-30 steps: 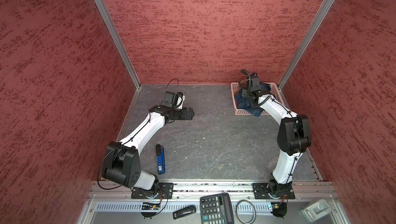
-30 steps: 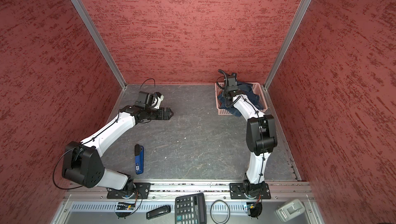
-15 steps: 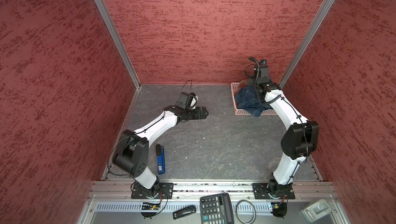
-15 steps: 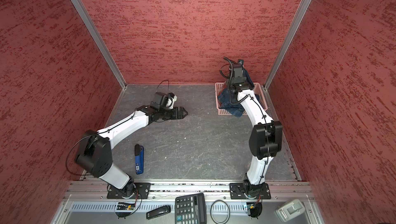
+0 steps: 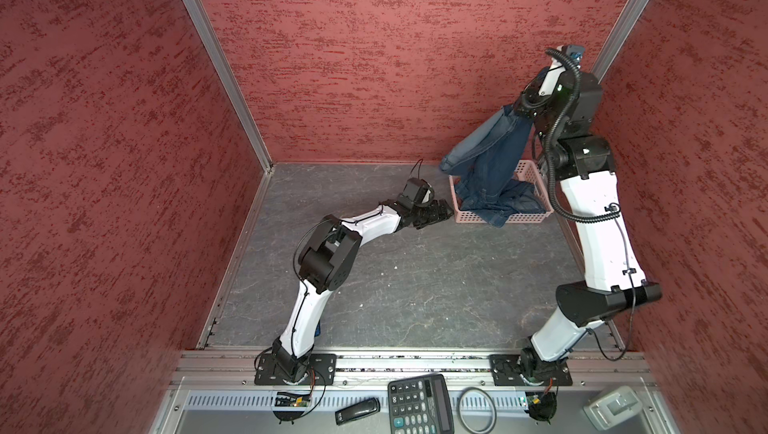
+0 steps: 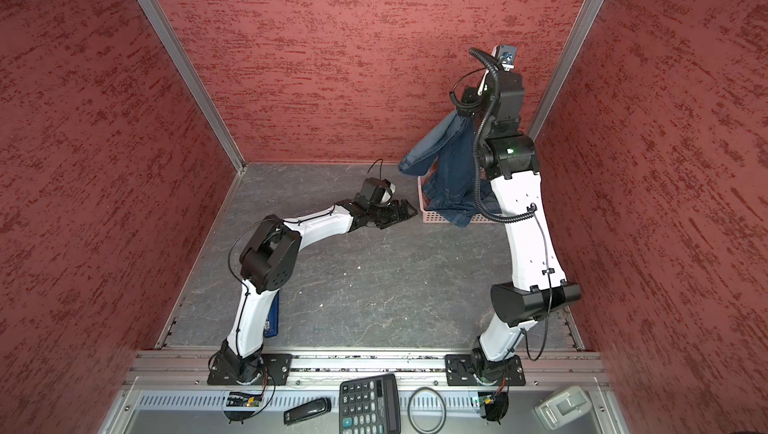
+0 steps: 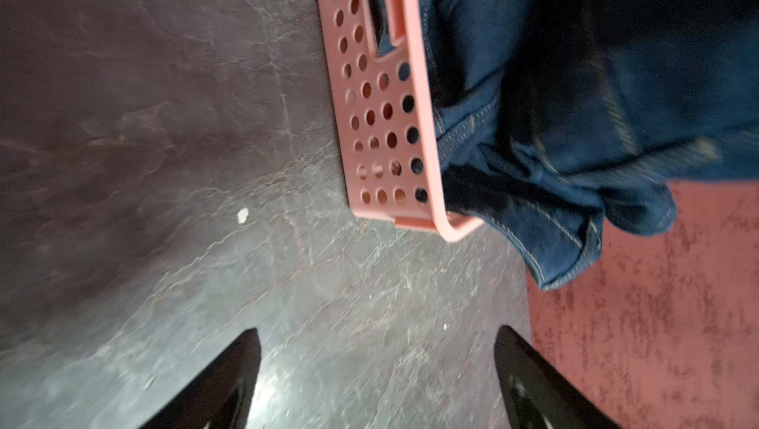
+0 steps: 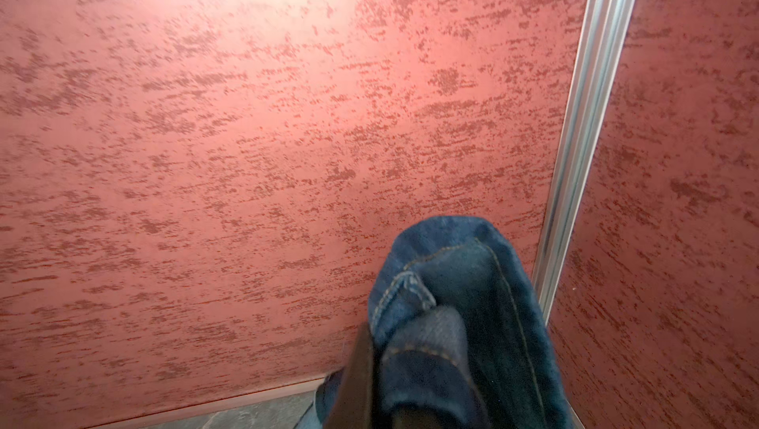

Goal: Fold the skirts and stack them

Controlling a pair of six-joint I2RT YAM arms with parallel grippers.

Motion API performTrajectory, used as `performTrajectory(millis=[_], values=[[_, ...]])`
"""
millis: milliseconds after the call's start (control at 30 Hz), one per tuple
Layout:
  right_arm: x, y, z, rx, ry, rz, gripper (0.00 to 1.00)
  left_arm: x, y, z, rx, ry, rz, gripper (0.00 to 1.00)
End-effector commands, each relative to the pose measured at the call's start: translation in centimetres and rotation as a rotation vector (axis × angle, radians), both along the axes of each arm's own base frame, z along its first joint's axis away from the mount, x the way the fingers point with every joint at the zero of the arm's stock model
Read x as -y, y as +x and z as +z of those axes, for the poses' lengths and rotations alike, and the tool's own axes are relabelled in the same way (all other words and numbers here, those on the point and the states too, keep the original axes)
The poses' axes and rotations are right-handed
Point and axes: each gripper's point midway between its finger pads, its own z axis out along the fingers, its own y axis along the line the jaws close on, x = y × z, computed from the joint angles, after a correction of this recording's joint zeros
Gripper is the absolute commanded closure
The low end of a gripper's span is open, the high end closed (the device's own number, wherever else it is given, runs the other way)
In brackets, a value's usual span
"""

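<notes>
The right gripper [image 5: 523, 108] was clamped shut on the top edge of a denim skirt [image 5: 490, 149], holding it high above the pink basket [image 5: 469, 216]. The skirt hung down with its lower end inside the basket. There bunched denim [image 5: 517, 203] lay spilling over the front rim; whether that was a second skirt could not be told. The left gripper [image 7: 376, 330] sat low over the tabletop [image 5: 415, 278] just beside the basket's left wall, jaws wide apart and empty.
</notes>
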Motion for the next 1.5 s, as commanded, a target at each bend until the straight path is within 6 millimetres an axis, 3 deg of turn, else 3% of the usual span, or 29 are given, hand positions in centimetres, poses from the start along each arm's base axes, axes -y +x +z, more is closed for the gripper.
performTrajectory(millis=[0,300,500,633,767,900,1067,1233,1367,1467], values=[[-0.2,-1.9,4.0,0.084,-0.009,0.029,1.00,2.1,1.7,0.3,0.000,-0.108,0.008,0.23],[-0.7,-3.3,5.9,0.133,0.006,0.076,1.00,6.7,3.8,0.0,0.033,-0.240,-0.035,0.40],[-0.8,-3.8,6.7,0.159,-0.002,0.087,1.00,10.1,3.5,-0.3,0.021,-0.282,-0.092,0.40],[-1.1,-3.6,6.4,0.151,-0.007,0.103,1.00,10.7,3.9,-0.3,0.019,-0.278,-0.096,0.39],[-1.8,-3.7,6.7,0.161,-0.010,0.136,1.00,9.4,4.7,1.6,0.038,-0.281,-0.094,0.34],[-2.9,-4.0,7.2,0.184,-0.029,0.175,1.00,5.5,5.5,5.7,0.107,-0.281,-0.060,0.24],[-6.3,-3.8,7.3,0.201,-0.048,0.251,1.00,-1.8,5.7,11.4,0.197,-0.268,0.013,0.19],[-12.2,-3.6,6.6,0.203,-0.051,0.380,1.00,-12.1,5.0,14.4,0.222,-0.237,0.173,0.18],[-17.8,-3.9,5.6,0.202,-0.055,0.478,1.00,-20.9,2.9,16.3,0.229,-0.178,0.320,0.18],[-21.4,-4.3,4.9,0.200,-0.044,0.541,1.00,-26.4,1.2,18.0,0.258,-0.133,0.411,0.15]])
